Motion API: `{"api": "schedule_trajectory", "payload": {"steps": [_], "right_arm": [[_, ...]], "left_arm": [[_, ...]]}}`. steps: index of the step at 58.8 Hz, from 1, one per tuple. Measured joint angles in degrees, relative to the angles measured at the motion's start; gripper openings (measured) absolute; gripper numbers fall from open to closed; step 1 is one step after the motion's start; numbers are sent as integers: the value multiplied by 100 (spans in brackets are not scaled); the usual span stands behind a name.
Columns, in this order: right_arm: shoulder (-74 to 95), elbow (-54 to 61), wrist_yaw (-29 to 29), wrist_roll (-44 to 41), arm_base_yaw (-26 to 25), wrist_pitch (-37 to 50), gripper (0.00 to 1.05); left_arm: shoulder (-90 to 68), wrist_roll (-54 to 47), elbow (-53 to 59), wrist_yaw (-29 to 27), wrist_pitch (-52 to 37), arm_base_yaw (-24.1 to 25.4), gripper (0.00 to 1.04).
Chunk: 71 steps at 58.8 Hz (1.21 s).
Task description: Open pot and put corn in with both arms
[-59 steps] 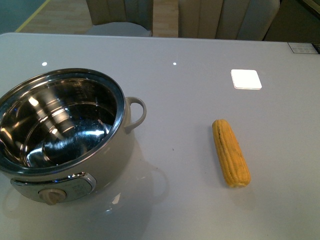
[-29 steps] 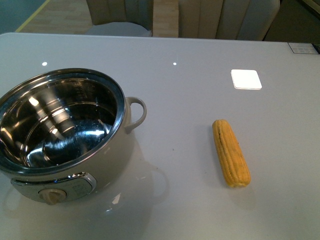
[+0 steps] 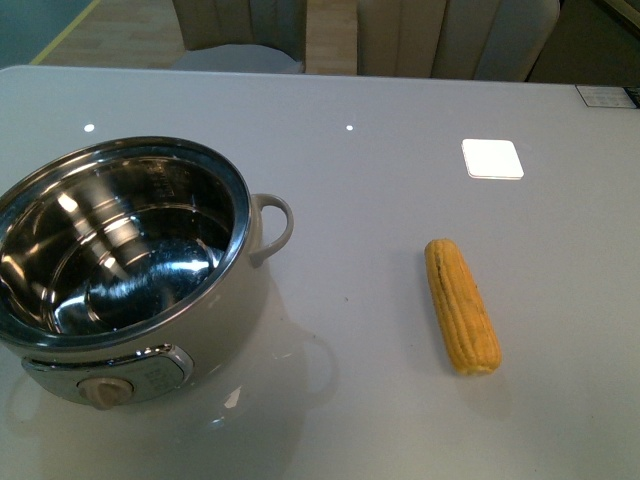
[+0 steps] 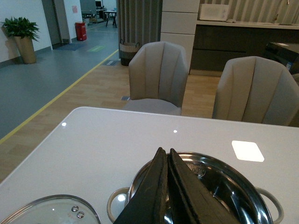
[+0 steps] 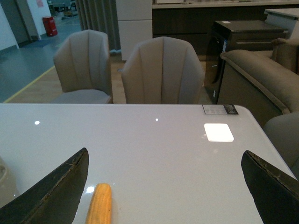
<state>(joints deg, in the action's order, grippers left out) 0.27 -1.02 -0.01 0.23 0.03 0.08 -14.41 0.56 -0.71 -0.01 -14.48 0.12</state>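
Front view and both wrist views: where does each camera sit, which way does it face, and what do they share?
Front view: on the body, looking down at the table; pot left, corn right; no arm shows.
Left wrist view: over the pot, facing the chairs; shut left pincer shows.
Right wrist view: near the corn, facing the chairs; open right pincer shows.
Shared: pot, front and left wrist; corn, front and right wrist.

Office break area, padded chairs [image 4: 159, 70], kitchen counter [image 4: 229, 44], potted plant [image 4: 20, 29]

One pot [image 3: 120, 250] beyond the left jaws; one corn [image 3: 462, 305] between the right jaws; one glass lid [image 4: 49, 213]; two chairs [image 4: 159, 77] [image 4: 254, 88]; one table [image 3: 400, 200].
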Motion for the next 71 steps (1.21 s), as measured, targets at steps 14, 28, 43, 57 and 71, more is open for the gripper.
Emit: {"api": "schedule_trajectory", "payload": {"steps": [14, 28, 43, 57, 71], "right_arm": [[0, 0, 0, 0, 0, 0, 96], [0, 0, -2, 0, 0, 0, 96], [0, 0, 0, 0, 0, 0, 96], [0, 0, 0, 0, 0, 0, 96], [0, 0, 0, 0, 0, 0, 96]], "left_arm": [[363, 0, 0, 0, 365, 0, 3], [1379, -7, -2, 0, 1423, -2, 3], [1405, -4, -2, 0, 1440, -2, 13], [1405, -7, -2, 0, 1440, -2, 59], [1405, -17, -2, 0, 1440, -2, 98]]}}
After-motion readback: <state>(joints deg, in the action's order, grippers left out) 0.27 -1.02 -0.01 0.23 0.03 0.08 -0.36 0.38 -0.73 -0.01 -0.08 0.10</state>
